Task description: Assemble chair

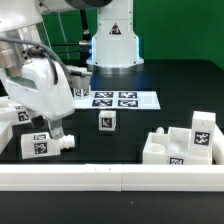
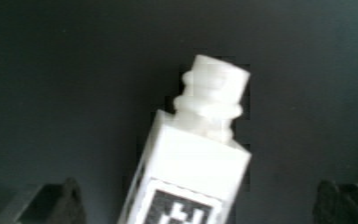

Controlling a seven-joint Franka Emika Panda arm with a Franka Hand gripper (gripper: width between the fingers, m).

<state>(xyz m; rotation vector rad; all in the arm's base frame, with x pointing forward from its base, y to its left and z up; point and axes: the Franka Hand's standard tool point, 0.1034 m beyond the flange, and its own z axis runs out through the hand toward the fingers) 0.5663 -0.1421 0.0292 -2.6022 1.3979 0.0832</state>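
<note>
Pincer (image 1: 58, 130) gapes empty over the pegged leg (image 2: 190, 160), small cube (image 1: 106, 121) nearby, apart.

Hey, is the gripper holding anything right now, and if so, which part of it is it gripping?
Nothing is held. The gripper is open over the pegged leg, its fingers clear of the leg's tagged body on both sides.

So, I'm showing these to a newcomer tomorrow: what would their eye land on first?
Probably the gripper, jaws open, poised over a pegged white leg at the exterior view's left; the wrist view shows its peg close up. Then the big blocky white chair piece at the exterior view's right, and the small tagged cube alone mid-table, near the marker board.
</note>
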